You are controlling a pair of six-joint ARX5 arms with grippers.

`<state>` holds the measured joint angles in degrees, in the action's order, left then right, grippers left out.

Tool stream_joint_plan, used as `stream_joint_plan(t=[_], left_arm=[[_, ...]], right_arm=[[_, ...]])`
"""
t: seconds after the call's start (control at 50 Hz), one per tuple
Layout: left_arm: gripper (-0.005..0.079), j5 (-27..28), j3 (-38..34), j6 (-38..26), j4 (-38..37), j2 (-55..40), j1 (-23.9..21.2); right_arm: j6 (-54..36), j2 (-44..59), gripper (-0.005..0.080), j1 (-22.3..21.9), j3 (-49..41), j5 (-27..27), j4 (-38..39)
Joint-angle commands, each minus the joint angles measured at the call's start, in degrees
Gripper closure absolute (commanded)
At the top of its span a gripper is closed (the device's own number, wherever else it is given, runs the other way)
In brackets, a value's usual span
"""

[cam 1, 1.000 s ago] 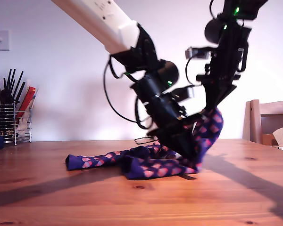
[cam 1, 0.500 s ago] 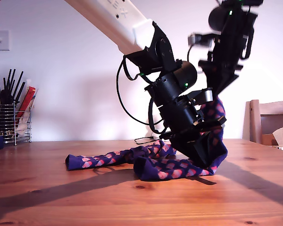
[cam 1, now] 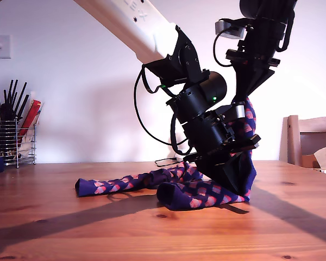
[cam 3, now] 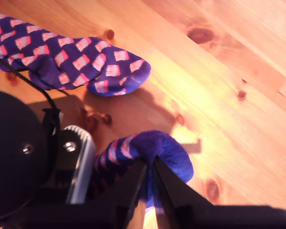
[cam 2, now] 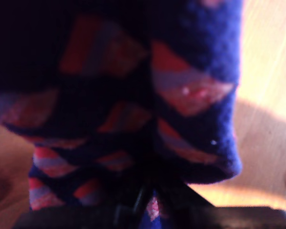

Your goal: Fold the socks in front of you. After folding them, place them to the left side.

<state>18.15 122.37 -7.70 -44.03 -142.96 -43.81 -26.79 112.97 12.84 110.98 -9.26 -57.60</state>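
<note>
Both tools clamped on socks [cam 1: 206, 190]; utensil rack [cam 1: 13, 138] far at ext. view's left, chair [cam 1: 309, 138] at right.

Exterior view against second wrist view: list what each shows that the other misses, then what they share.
Only the exterior view shows the wire rack of utensils at its left, the wall switch, the chair at its right, and both arms from the side.

Only the second wrist view shows the table's grain and knots from above, a sock's toe lying flat, and my second gripper pinching a raised bunch of sock.

Both show the socks, the wooden table and the other arm's black gripper body.
</note>
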Motion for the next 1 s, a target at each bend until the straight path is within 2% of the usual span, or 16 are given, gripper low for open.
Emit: stream_joint_plan(t=[0.0, 0.5, 0.74, 0.98], left_arm=[[0.0766, 0.66, -0.44, -0.28, -1.20, 1.66, 0.76], [0.0766, 2.51, -0.44, -1.42, -4.55, 6.12, 5.42], [0.0766, 2.38, -0.44, -2.93, -8.44, 10.49, 8.87], [0.0766, 2.32, -0.44, -4.44, -13.33, 14.86, 12.68]], right_arm=[[0.50, -1.53, 0.0765, 0.28, -0.50, -0.66, 0.48], [0.52, -1.64, 0.0765, 0.26, -0.50, 0.17, -0.02], [1.25, -1.64, 0.0765, 0.46, -0.50, 0.48, -0.26], [2.45, -1.64, 0.0765, 2.49, -0.50, 0.44, -1.29]])
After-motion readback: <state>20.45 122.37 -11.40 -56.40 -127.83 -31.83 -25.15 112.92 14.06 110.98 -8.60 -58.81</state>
